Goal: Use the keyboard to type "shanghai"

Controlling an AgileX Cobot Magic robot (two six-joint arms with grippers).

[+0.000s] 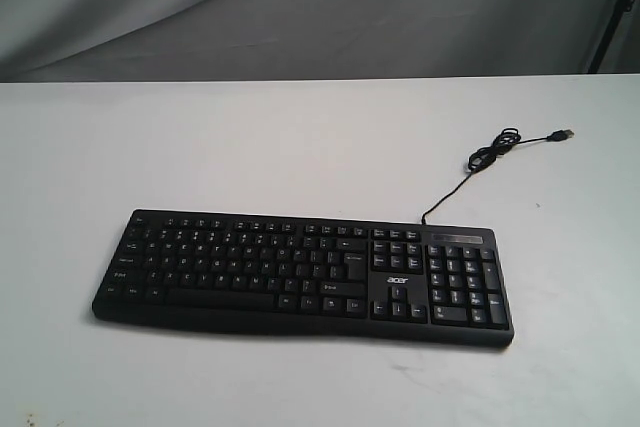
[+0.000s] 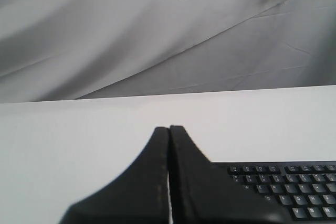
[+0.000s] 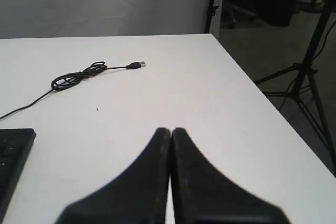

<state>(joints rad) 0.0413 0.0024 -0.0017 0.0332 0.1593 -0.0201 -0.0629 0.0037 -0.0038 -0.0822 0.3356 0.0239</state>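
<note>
Grippers: two, black, neither seen in the exterior view.

1. left gripper (image 2: 169, 129): both fingers pressed flat together along their length, only a hairline seam between them, nothing held. Its wrist view shows one end of the keyboard (image 2: 283, 187) just past the fingers, partly hidden behind one of them.
2. right gripper (image 3: 170, 129): the same closed posture, fingers touching tip to tip and empty. It is over bare table (image 3: 210, 103), apart from the corner of the keyboard (image 3: 10, 156) that shows at the frame's edge.
3. keyboard (image 1: 305, 277): black, full-size, with white legends and a white "acer" logo above the arrow keys. It lies flat on the white table (image 1: 250, 147) in the near half of the exterior view, number pad at the right end.
4. cable (image 1: 470, 172): thin and black. It leaves the keyboard's far edge near the number pad, runs away to the right and gathers into a loose coil (image 3: 79, 77).
5. USB plug (image 1: 565, 134): at the cable's end, lying loose on the table, connected to nothing.
6. grey cloth backdrop (image 1: 300, 7): hangs behind the table's far edge.
7. tripod stand (image 3: 310, 72): black, on the floor beyond the table's side.
</note>
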